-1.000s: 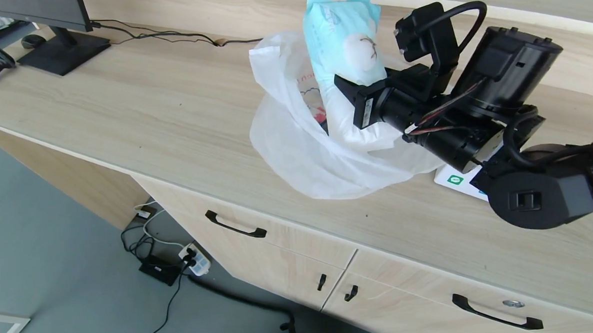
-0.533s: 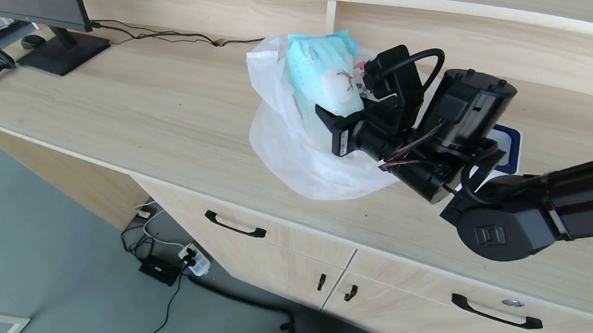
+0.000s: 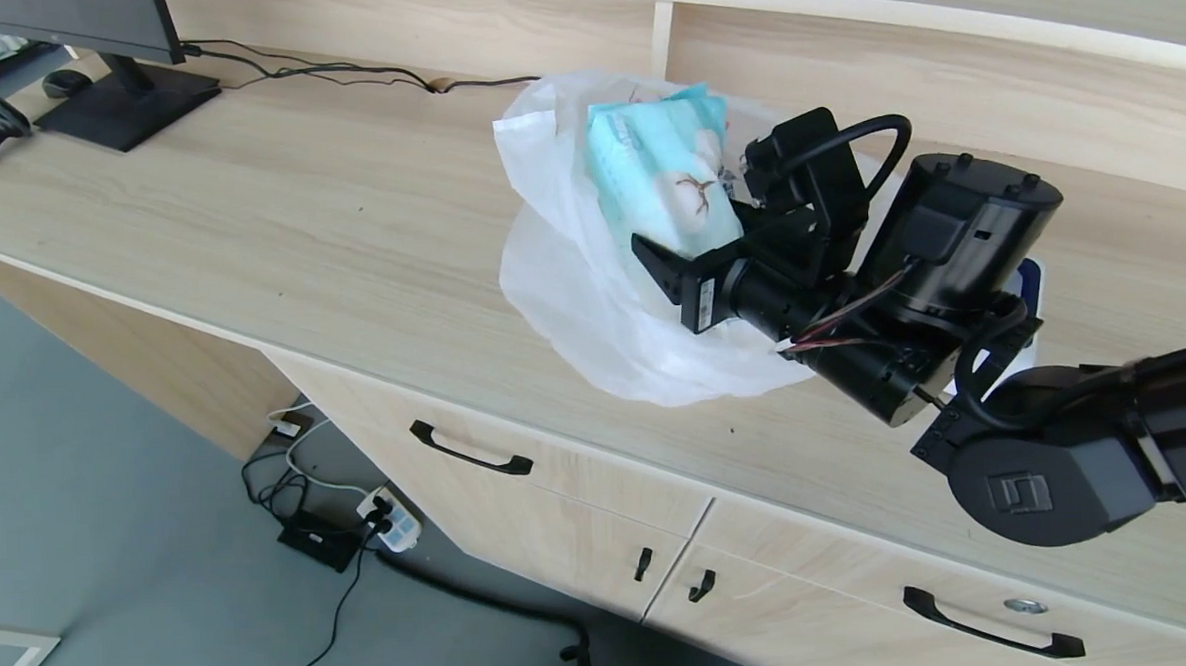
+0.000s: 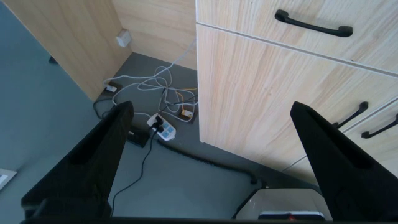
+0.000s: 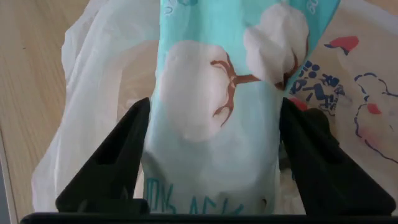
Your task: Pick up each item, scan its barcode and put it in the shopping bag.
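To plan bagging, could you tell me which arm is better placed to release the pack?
Right: the right gripper is opening around the blue pack at the shopping bag's mouth; the left gripper hangs by the drawers.

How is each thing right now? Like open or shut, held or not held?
Light blue soft plastic pack: being released, partly inside the bag.
White plastic shopping bag: open, sitting on the wooden counter.
Right hand: opening around the pack.
Left hand: open, holding nothing.
Wooden drawers with black handles: shut.
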